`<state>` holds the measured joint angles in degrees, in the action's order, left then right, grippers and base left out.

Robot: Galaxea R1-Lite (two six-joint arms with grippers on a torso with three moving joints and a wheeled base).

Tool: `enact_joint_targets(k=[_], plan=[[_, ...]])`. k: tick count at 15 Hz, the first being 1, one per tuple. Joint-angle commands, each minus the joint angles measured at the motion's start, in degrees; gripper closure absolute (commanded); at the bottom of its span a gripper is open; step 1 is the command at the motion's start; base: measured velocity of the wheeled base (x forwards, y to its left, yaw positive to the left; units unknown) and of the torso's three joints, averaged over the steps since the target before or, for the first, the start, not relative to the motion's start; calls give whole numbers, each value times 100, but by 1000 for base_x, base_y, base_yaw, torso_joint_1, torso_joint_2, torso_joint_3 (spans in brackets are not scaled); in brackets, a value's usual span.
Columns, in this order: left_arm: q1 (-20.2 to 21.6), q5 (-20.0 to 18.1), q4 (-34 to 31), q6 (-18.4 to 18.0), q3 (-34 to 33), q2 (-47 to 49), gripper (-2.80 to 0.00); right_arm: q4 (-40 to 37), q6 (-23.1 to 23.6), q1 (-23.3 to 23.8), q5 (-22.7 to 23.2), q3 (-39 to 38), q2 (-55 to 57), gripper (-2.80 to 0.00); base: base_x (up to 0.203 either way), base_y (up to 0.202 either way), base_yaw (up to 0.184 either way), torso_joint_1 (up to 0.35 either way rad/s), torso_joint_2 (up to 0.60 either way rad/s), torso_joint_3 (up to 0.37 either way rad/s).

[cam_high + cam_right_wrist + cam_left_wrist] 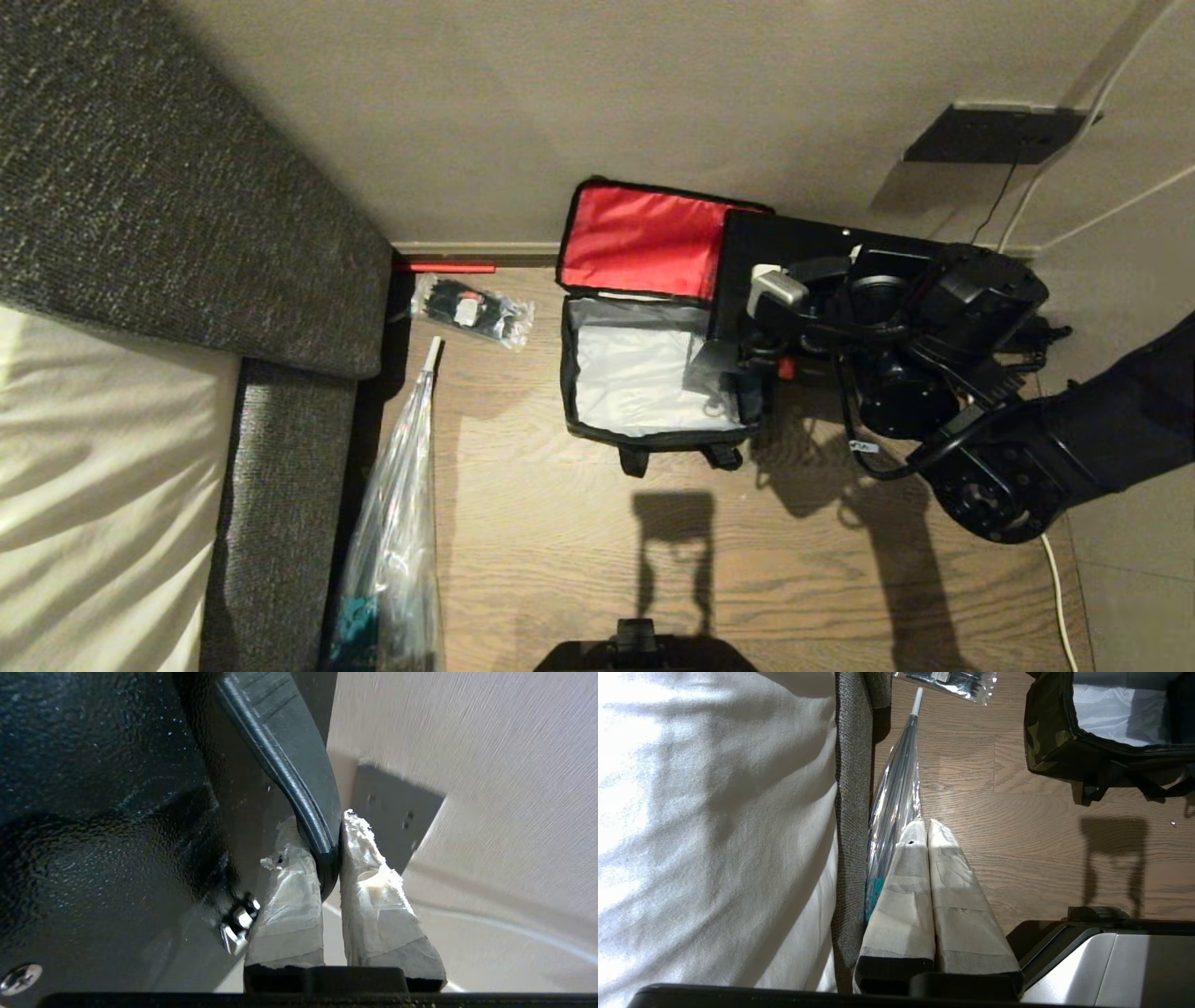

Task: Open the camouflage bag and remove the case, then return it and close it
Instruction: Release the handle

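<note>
The boxy soft camouflage bag [653,373] with black edging sits on the brown wooden floor [560,541], close to the beige wall [560,93]. Its lid [644,238] is flipped up against the wall and shows bright red lining. Inside, the bag has a pale silvery lining, and the left part of it looks bare. The right gripper [329,858] is beside the right side of the bag, and its two white taped fingers [373,882] pinch the thin black handle [299,774] of a hard black case [794,252]. In the head view the case is a flat dark box that stands up at the bag's right end, over the open top, with the right arm's black wrist just beside it. It is hard to tell if the bottom of the case touches the bag. The left gripper [927,830] is held high at the side, well apart from the bag, and its white taped fingers are pressed together with nothing between them. Near it, a long clear plastic bag [401,504] leans along the grey fabric sofa [187,205], which has a white sheet [93,485] on it. A small clear packet of dark things [471,308] lies on the floor by the wall, left of the bag. A black wall plate [994,135] with thin cables is on the wall to the right.
</note>
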<state>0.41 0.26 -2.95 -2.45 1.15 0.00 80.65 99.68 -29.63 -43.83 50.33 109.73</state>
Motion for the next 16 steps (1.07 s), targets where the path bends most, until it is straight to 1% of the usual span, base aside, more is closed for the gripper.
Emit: enact_joint_targets(k=[1,9,16], plan=[[2,0,-4,-1,0,0,0,41,35,143,-30,-119,-138,0,0,0,0,0,0,0],[2,0,-4,-1,0,0,0,38,-10,506,-30,-440,-400,0,0,0,0,0,0,0],[2,0,-4,-1,0,0,0,38,-45,854,-30,-551,-550,0,0,0,0,0,0,0]])
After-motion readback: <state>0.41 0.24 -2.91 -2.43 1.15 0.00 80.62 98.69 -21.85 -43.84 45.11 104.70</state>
